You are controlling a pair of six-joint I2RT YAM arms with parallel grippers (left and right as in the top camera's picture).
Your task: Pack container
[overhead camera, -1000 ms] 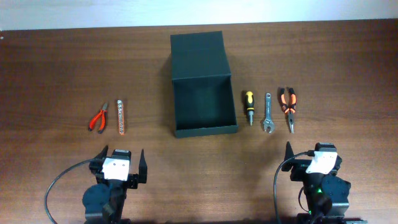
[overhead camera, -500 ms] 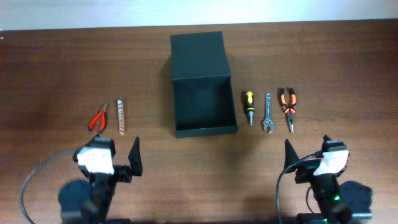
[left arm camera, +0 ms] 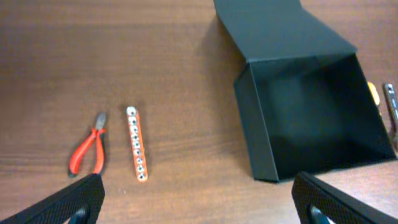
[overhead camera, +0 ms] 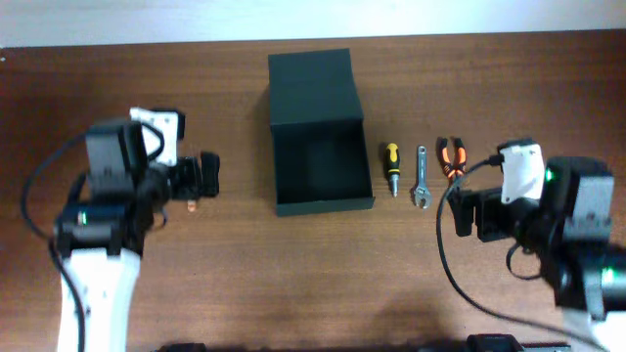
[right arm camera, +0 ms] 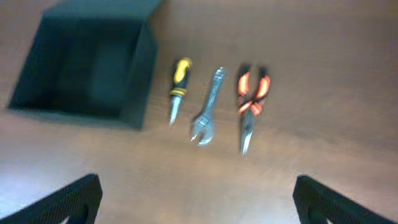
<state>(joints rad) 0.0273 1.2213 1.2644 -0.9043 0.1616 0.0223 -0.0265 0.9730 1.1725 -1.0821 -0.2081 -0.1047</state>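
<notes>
Container [overhead camera: 321, 171] sits mid-way across the brown wooden surface [overhead camera: 293, 284], long axis running near-to-far. Lid [overhead camera: 311, 88] lies flat, open toward the far edge. Left gripper [left arm camera: 199, 190]: jaws wide apart, holding nothing. Right gripper [right arm camera: 197, 190]: same. Pale strip [overhead camera: 313, 20] beyond the far edge.

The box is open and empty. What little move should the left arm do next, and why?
Probably lower the open left gripper toward the orange strip of silver bits. The dark rectangular container lies open and empty, the gripper holds nothing, and that strip lies nearest below it, beside the red-handled pliers.
</notes>
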